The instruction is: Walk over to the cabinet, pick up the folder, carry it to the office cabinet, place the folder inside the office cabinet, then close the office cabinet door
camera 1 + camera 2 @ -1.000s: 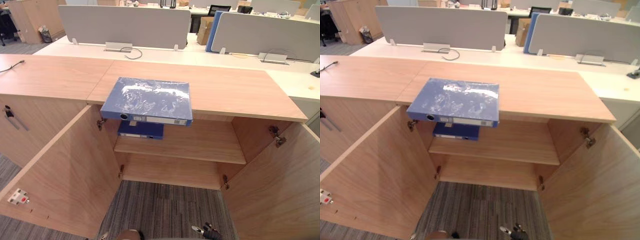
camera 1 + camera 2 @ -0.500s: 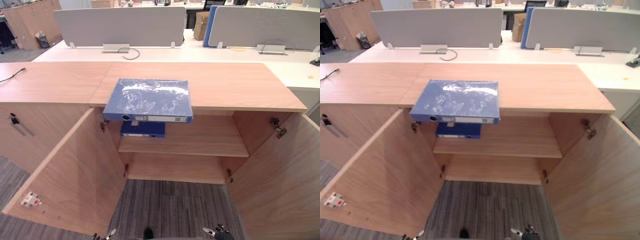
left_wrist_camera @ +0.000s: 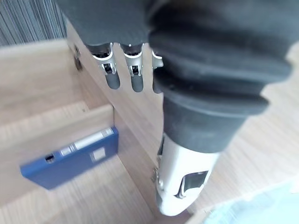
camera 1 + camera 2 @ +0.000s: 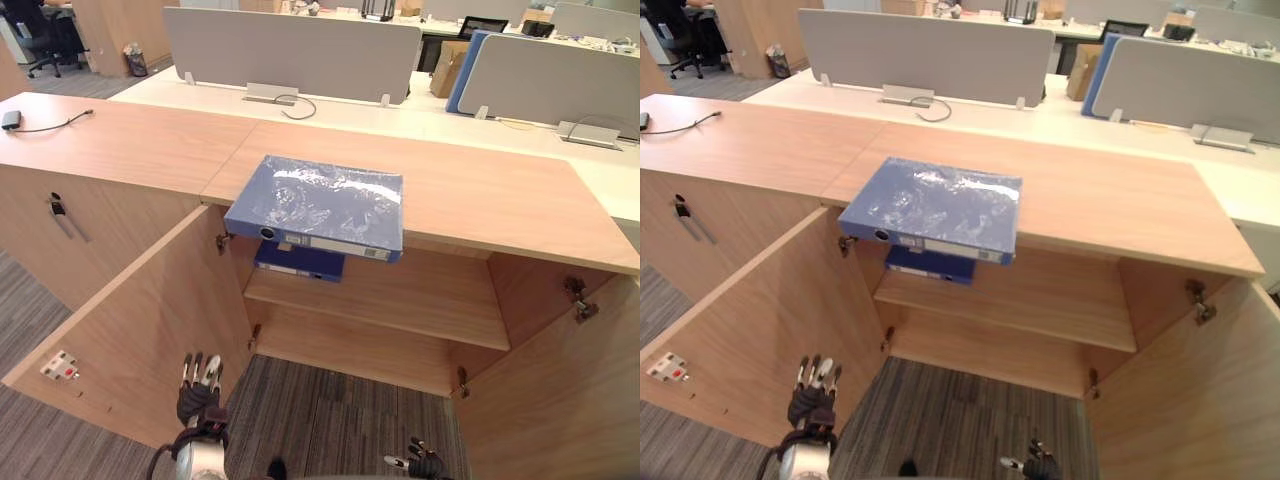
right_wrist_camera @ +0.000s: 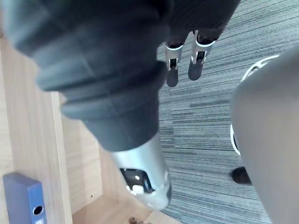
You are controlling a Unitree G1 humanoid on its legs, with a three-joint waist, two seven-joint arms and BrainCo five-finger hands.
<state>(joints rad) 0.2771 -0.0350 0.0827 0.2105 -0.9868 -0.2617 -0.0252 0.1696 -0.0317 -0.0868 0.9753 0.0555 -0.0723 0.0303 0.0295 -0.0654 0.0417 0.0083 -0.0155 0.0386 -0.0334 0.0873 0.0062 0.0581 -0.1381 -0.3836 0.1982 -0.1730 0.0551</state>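
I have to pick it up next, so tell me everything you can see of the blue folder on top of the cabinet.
The blue folder lies flat and closed on the wooden cabinet top, its near edge jutting past the top's front edge. The cover looks glossy, catching light like plastic film. The spine faces the robot, with a round finger hole at its left end and pale labels. Only the top touches it.

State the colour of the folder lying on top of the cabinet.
The folder is blue, its spine label white; the left eye view shows it best.
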